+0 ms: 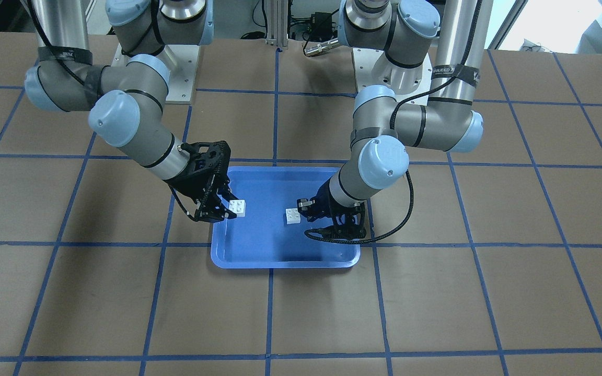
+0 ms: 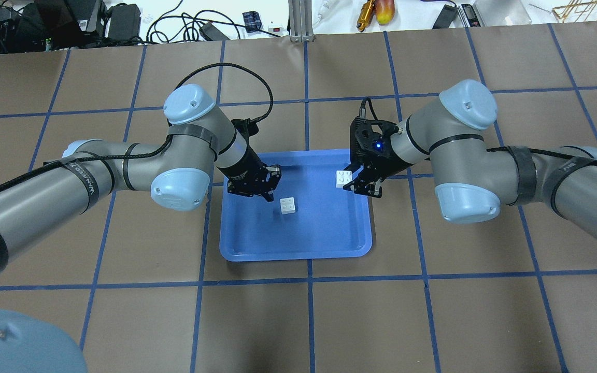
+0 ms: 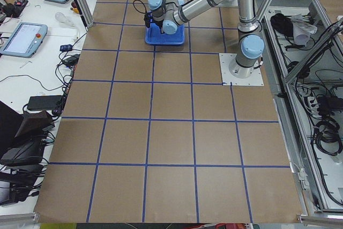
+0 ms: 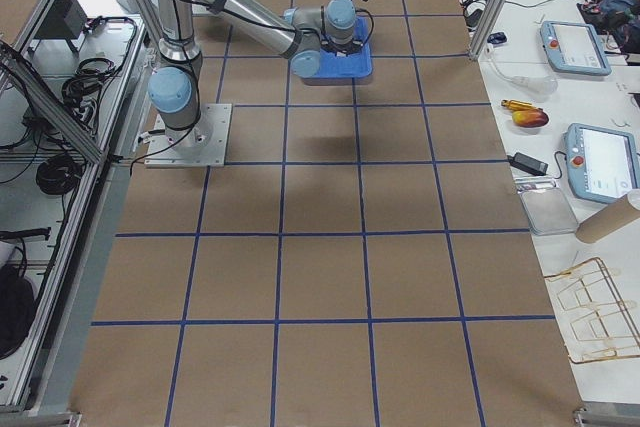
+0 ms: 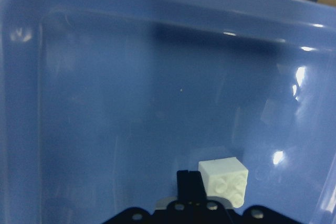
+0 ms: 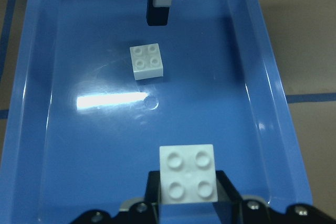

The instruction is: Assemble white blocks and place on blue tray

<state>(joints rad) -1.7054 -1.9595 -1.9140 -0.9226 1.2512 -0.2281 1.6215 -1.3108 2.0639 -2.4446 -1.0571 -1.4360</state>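
Note:
The blue tray (image 2: pixel 298 255) lies at mid-table. One white block (image 2: pixel 288 205) sits studs-up on the tray floor, also seen in the front view (image 1: pixel 293 215) and the left wrist view (image 5: pixel 226 180). My left gripper (image 2: pixel 271 196) is shut and empty, its tip just beside this block. My right gripper (image 2: pixel 353 182) is shut on the other white block (image 6: pixel 188 172), studs up, low over the tray's right part (image 1: pixel 237 207). That block does not touch the tray. The two blocks are apart.
The table is covered in brown mats with a blue tape grid (image 2: pixel 309 321). Both arms reach over the tray from opposite sides. Cables and tools lie beyond the far table edge (image 2: pixel 371 13). Teach pendants (image 4: pixel 598 162) lie on side benches.

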